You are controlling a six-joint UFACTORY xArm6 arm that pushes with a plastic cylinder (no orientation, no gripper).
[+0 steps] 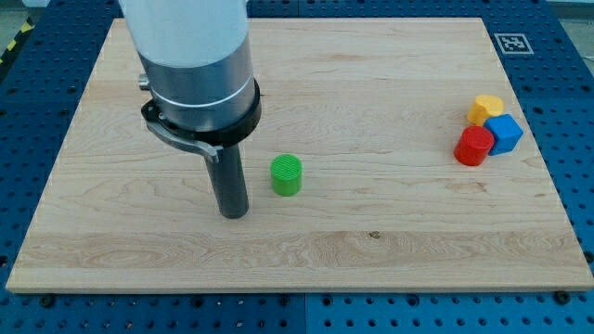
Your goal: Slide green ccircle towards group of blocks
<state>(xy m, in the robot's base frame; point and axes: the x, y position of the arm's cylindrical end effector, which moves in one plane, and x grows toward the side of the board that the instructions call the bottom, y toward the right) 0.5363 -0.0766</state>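
Note:
A green round block point(287, 174) stands near the middle of the wooden board point(371, 93). My tip point(234, 213) rests on the board just to the view's left of the green block and a little lower, with a small gap between them. At the view's right sits a tight group of three blocks: a yellow block point(484, 109) at the top, a blue cube point(505, 134) to its lower right, and a red round block point(474, 146) at the lower left of the group. The green block is far to the left of this group.
The arm's wide white and grey body point(193, 56) hangs over the board's upper left. A black-and-white marker tag point(511, 43) is stuck at the board's top right corner. The board lies on a blue perforated table point(28, 83).

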